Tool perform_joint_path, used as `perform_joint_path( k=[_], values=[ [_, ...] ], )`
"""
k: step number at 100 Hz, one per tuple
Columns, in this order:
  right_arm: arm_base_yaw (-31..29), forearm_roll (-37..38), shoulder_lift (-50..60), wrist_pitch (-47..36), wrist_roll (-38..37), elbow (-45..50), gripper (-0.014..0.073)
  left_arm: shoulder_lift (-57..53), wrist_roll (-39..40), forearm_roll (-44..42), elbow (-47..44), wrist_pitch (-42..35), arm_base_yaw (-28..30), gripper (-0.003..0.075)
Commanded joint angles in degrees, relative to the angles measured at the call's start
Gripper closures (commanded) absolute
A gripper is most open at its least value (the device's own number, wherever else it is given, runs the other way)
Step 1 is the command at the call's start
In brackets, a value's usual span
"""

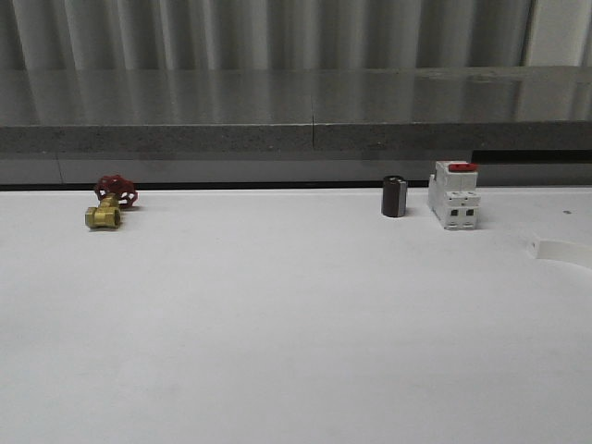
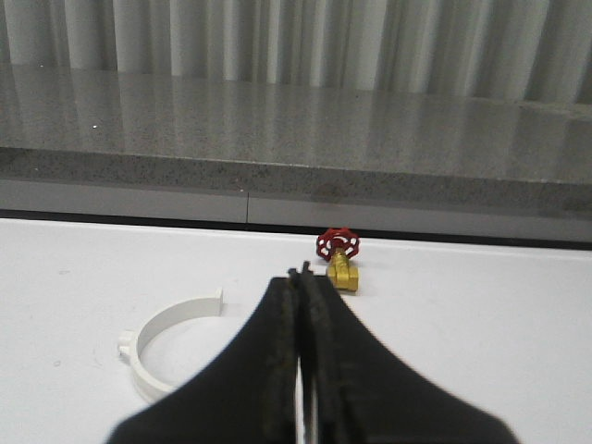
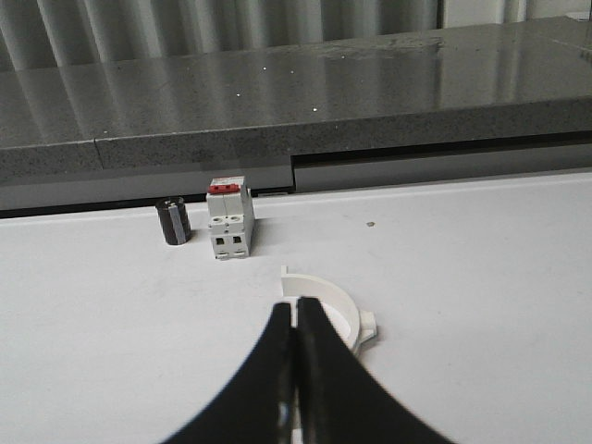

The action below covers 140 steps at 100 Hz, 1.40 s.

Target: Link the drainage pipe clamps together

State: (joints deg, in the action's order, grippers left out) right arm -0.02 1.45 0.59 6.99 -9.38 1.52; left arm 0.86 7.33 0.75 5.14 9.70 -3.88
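One white half-ring drainage pipe clamp [image 2: 176, 313] lies on the white table, just to one side of my left gripper [image 2: 302, 273], which is shut with nothing in it. The other clamp half [image 3: 335, 290] lies directly beyond the tips of my right gripper [image 3: 296, 303], partly hidden by the fingers; that gripper is shut and holds nothing. In the front view, a piece of this white clamp [image 1: 561, 252] shows at the table's right edge. The two halves lie far apart.
A brass valve with a red handwheel [image 1: 109, 205] sits at the back left. A dark cylinder [image 1: 394, 196] and a white breaker block with a red switch [image 1: 455, 194] stand at the back right. A grey ledge [image 1: 296, 139] runs behind the table.
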Motion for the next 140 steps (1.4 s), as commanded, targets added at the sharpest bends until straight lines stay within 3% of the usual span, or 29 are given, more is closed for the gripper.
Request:
perform_joint_path(
  k=[1, 20, 34, 76, 81, 88, 100, 108, 140],
  values=[
    [-0.34, 0.12, 1.14, -4.51, 0.27, -0.83, 0.0711, 5.04, -0.06, 3.12, 7.85, -0.17, -0.05, 0.0740],
    [-0.34, 0.12, 1.14, -4.51, 0.27, -0.83, 0.0711, 19.90, -0.06, 3.14, 25.34, 24.73, -0.05, 0.0740],
    [-0.34, 0.12, 1.14, -4.51, 0.27, -0.83, 0.0711, 29.55, -0.06, 3.46, 35.28, 37.35, -0.05, 0.0740],
    [-0.34, 0.12, 1.14, -4.51, 0.27, -0.83, 0.0711, 42.71, -0.20, 3.33, 38.51, 40.05, -0.05, 0.0735],
    [-0.34, 0.12, 1.14, -4.51, 0.27, -0.83, 0.0711, 43.32, -0.75, 3.53, 38.51, 40.21, -0.05, 0.0704],
    [-0.34, 0.12, 1.14, -4.51, 0.27, -0.83, 0.0711, 43.60, -0.85, 3.53, 38.51, 40.44, -0.05, 0.0600],
    [-0.34, 0.12, 1.14, -4.51, 0.27, -0.83, 0.0711, 43.60, -0.85, 3.53, 38.51, 40.44, -0.05, 0.0291],
    [-0.34, 0.12, 1.14, -4.51, 0.27, -0.83, 0.0711, 43.60, -0.45, 3.62, 38.51, 39.87, -0.05, 0.0149],
    [-0.34, 0.12, 1.14, -4.51, 0.27, -0.83, 0.0711, 50.98, -0.56, 2.97, 41.41, 36.91, 1.96, 0.0134]
  ],
)
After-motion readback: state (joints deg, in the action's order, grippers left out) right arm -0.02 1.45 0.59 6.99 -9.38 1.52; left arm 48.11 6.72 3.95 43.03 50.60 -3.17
